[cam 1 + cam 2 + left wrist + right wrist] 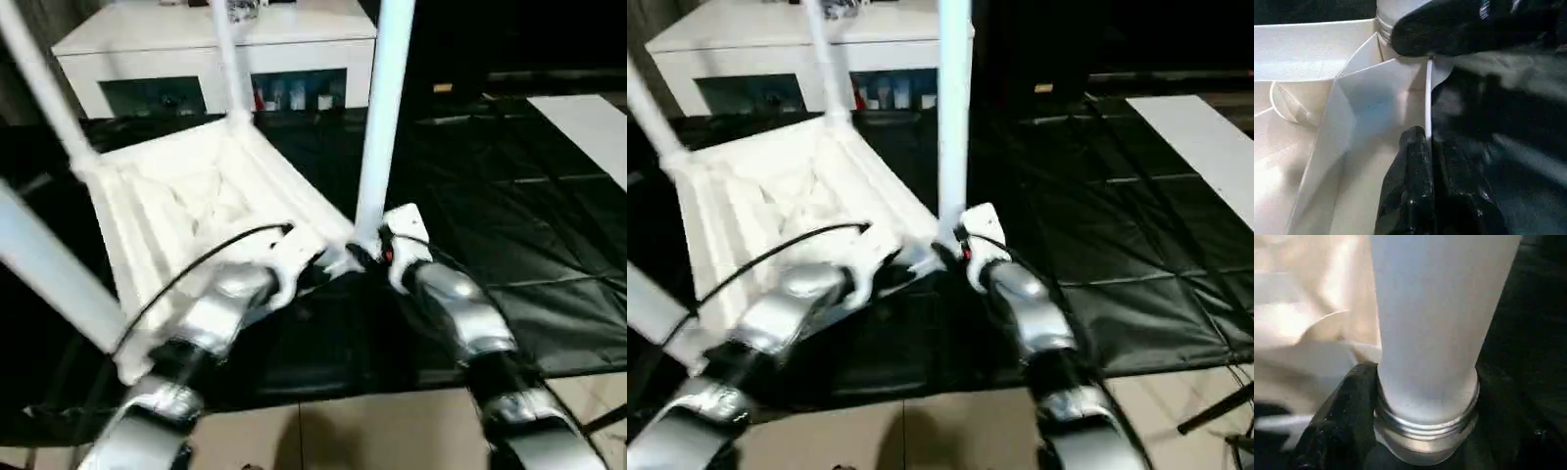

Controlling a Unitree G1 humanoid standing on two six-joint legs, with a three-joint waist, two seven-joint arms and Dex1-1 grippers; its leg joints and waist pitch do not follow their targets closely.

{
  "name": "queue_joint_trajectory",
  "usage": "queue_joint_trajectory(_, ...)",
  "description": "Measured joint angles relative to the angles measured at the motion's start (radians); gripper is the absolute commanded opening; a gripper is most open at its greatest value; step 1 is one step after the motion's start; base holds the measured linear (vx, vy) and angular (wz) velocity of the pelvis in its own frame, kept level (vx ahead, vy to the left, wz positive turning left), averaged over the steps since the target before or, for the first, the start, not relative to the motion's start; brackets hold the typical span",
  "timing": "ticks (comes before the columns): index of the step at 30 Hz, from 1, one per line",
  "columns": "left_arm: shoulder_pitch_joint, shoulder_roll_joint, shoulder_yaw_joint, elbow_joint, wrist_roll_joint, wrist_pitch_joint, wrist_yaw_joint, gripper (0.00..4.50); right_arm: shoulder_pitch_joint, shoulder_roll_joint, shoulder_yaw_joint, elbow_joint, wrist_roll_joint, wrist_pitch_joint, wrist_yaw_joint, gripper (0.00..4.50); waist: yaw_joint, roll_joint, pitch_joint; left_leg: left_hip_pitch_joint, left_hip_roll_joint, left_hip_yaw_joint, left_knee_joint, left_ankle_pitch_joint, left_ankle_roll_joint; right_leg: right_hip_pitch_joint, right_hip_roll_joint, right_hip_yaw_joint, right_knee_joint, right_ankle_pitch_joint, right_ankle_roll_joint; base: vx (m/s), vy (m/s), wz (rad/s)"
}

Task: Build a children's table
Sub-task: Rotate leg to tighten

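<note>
A white plastic table top [186, 211] lies upside down on a large black-covered table [549, 245], ribbed underside facing up. Going from left to right: a white leg [44, 264] crosses the near left corner, close and blurred. A second leg [39, 83] rises from the far left corner, and a third [230, 64] from the far corner, in front of a white cabinet with glass doors [216, 59].

Next comes the left gripper [1427, 161], at the near right edge of the top. Its two black fingers are clenched on the thin upright side wall [1428, 98] of the top, pinching it and steadying the piece.

Just to its right stands the fourth leg [384, 108], its long axis close to upright, tilted slightly at the top. Its lower end is at the near right corner socket [343, 257]. The right wrist view shows a threaded collar [1425, 423] at the leg's base, still exposed, so the leg looks not fully seated.

The right gripper [377, 257] is at the base of this leg, with a black finger [1337, 426] against the collar. It appears to grasp the leg, though only one finger is plain.

The coming move likely turns on the leg's axis lining up straight over the socket, directly below the right gripper, which is the nearer one.
</note>
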Motion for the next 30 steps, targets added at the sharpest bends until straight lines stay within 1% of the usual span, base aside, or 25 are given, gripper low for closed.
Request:
queue_joint_trajectory(2,-0.012,-0.012,0.001,0.017,0.001,0.0,0.014,0.0,-0.005,0.011,-0.002,0.007,-0.012,-0.003,-0.037,2.65,0.002,0.0,0.0,0.0,0.0,0.0,-0.001,-0.001,0.001,0.0,0.0,-0.001,0.0,0.0,0.0,0.0,0.0,0.0)
queue_joint_trajectory(6,-0.015,-0.013,0.003,0.02,0.001,0.0,0.015,0.0,-0.003,0.013,-0.008,0.01,-0.014,-0.02,-0.032,2.65,0.006,0.001,0.0,-0.001,0.0,-0.001,-0.002,-0.001,0.001,0.0,0.0,-0.002,0.0,0.0,0.0,0.0,0.0,0.0)
queue_joint_trajectory(7,-0.015,-0.014,0.003,0.02,0.001,0.001,0.014,0.0,-0.003,0.013,-0.011,0.01,-0.013,-0.021,-0.028,3.0,0.006,0.001,0.0,-0.001,0.0,-0.001,-0.002,-0.001,0.001,0.0,0.0,-0.002,0.0,0.0,0.0,0.0,0.0,0.0)
queue_joint_trajectory(9,-0.015,-0.012,0.003,0.016,0.001,0.006,0.007,0.0,0.0,0.009,-0.018,0.01,-0.003,-0.025,-0.008,3.35,0.006,0.0,0.0,-0.001,0.0,-0.001,-0.002,-0.001,0.001,0.0,0.0,-0.002,0.0,0.0,0.0,0.0,0.0,0.0)
queue_joint_trajectory(12,-0.01,-0.001,0.003,0.006,-0.002,0.009,-0.017,0.0,0.009,-0.014,-0.016,0.002,0.007,-0.034,0.064,3.45,0.005,-0.001,0.001,-0.001,0.0,-0.001,-0.002,-0.001,0.002,0.0,0.0,-0.002,-0.001,0.0,0.0,0.0,0.0,0.0)
queue_joint_trajectory(13,0.005,0.017,0.002,-0.018,-0.009,0.012,-0.049,0.0,0.021,-0.044,-0.005,-0.017,0.015,-0.032,0.143,3.69,0.004,-0.002,0.001,-0.001,0.001,-0.001,-0.002,-0.001,0.002,0.0,0.0,-0.002,-0.001,0.0,0.0,0.0,0.0,0.0)
queue_joint_trajectory(15,0.034,0.047,-0.004,-0.057,-0.011,0.003,-0.097,0.0,0.05,-0.105,0.035,-0.063,0.021,-0.033,0.259,3.69,0.005,-0.002,0.0,-0.001,0.001,-0.001,-0.002,-0.001,0.002,0.0,0.0,-0.003,0.0,0.0,0.001,0.0,0.0,0.0)
queue_joint_trajectory(16,0.054,0.071,-0.012,-0.08,-0.017,-0.006,-0.132,0.0,0.07,-0.15,0.06,-0.095,0.032,-0.037,0.345,3.69,0.007,-0.001,0.0,0.0,0.001,-0.002,-0.003,-0.001,0.002,0.0,0.0,-0.003,0.0,-0.001,0.001,0.0,0.0,0.0)
queue_joint_trajectory(20,0.106,0.137,-0.015,-0.134,-0.036,-0.042,-0.235,0.0,0.123,-0.242,0.088,-0.18,0.071,-0.044,0.543,3.69,0.009,-0.001,0.0,0.001,0.002,-0.002,-0.002,-0.001,0.002,0.001,0.001,-0.004,0.0,-0.001,0.001,0.0,0.0,0.0)
queue_joint_trajectory(22,0.136,0.18,-0.018,-0.16,-0.053,-0.075,-0.302,0.0,0.137,-0.268,0.094,-0.2,0.094,-0.045,0.629,3.69,0.009,-0.001,-0.001,0.001,0.002,-0.002,-0.002,-0.001,0.002,0.001,0.001,-0.003,0.0,-0.001,0.001,0.0,0.0,0.0)
queue_joint_trajectory(24,0.153,0.197,-0.021,-0.174,-0.063,-0.089,-0.349,0.0,0.141,-0.272,0.094,-0.201,0.108,-0.045,0.661,3.69,0.011,0.001,-0.001,0.001,0.002,-0.002,-0.002,-0.001,0.001,0.001,0.001,-0.003,0.0,-0.001,0.001,0.0,0.0,0.0)
queue_joint_trajectory(28,0.197,0.245,-0.043,-0.247,-0.096,-0.096,-0.47,0.0,0.143,-0.298,0.116,-0.217,0.141,-0.046,0.776,3.69,0.031,0.001,-0.001,0.0,0.002,-0.001,-0.002,-0.001,0.001,0.002,0.0,-0.003,0.0,-0.001,0.001,0.0,0.0,0.0)
queue_joint_trajectory(30,0.204,0.253,-0.051,-0.261,-0.103,-0.097,-0.499,0.0,0.143,-0.306,0.123,-0.234,0.152,-0.046,0.809,3.69,0.038,0.001,-0.001,0.0,0.002,0.0,-0.002,-0.001,0.001,0.002,0.0,-0.002,0.0,-0.001,0.001,0.0,0.0,0.0)
